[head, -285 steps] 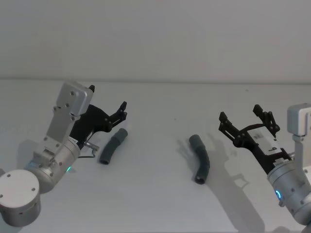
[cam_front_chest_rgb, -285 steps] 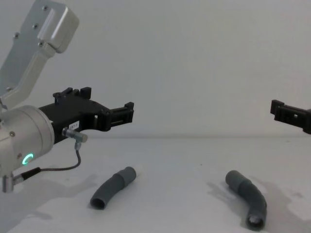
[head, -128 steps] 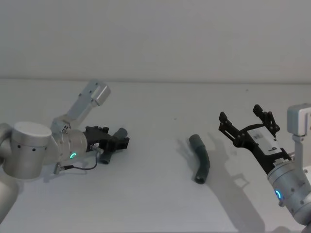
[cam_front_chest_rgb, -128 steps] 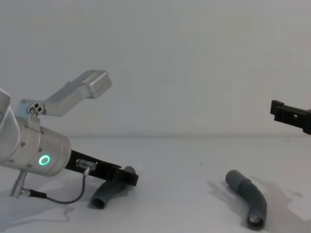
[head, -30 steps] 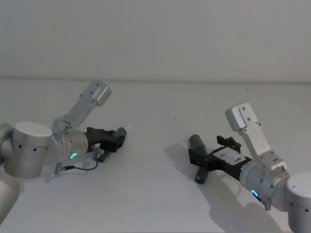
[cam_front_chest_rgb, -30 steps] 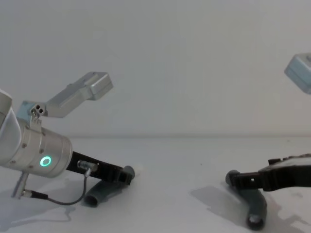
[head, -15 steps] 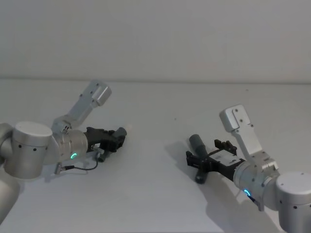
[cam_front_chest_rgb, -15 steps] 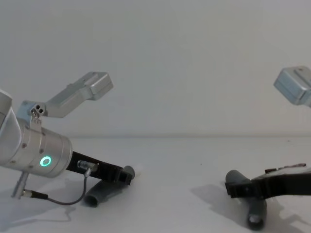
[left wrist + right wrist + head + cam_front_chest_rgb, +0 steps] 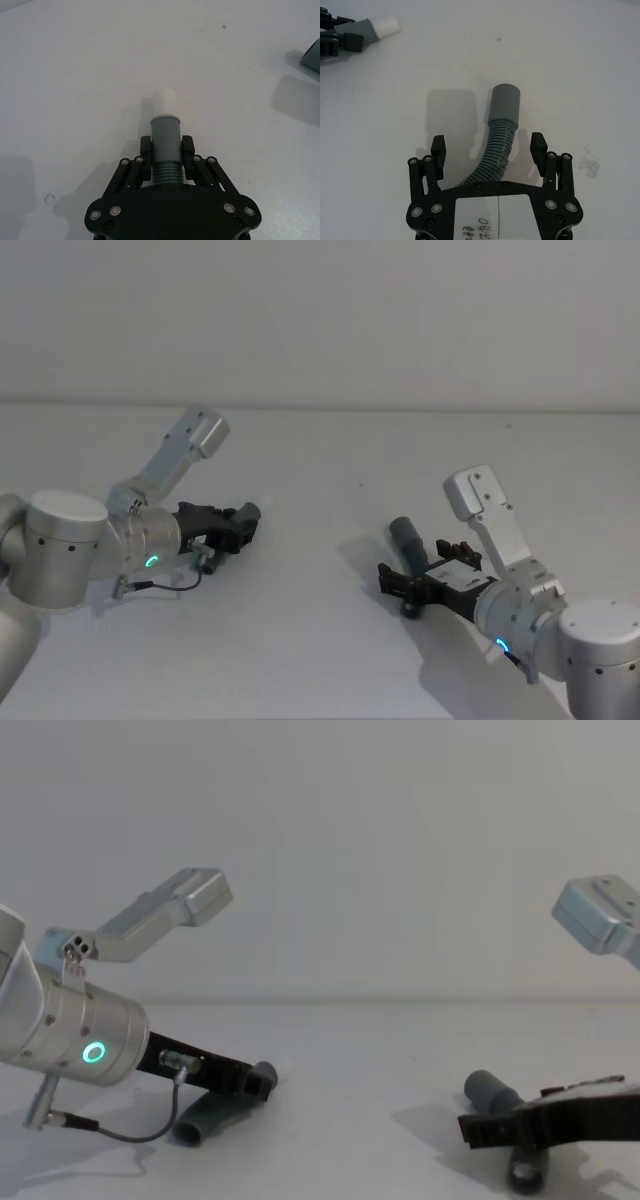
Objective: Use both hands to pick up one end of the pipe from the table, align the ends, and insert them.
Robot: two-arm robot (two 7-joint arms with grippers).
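One dark grey corrugated pipe (image 9: 165,135) piece with a white tip sits between my left gripper (image 9: 165,157) fingers, which are shut on it. In the head view this gripper (image 9: 240,525) lies low over the white table (image 9: 320,460) at the left, and the chest view shows that pipe (image 9: 215,1112) slanting down to the surface. The other bent pipe (image 9: 502,130) piece lies on the table at the right. My right gripper (image 9: 488,150) is open and straddles its corrugated middle, one finger on each side and apart from it. The head view shows the right gripper (image 9: 405,585) just below the cuff of that pipe (image 9: 407,533).
A plain wall rises behind the table's far edge. A thin cable (image 9: 120,1130) loops from my left wrist down onto the table. The left piece's white tip (image 9: 387,22) points back and to the right, past the right piece, with bare table between them.
My right gripper has moved closer to me and lower, so its open fingers now flank the right pipe piece. The left gripper and its pipe have stayed put.
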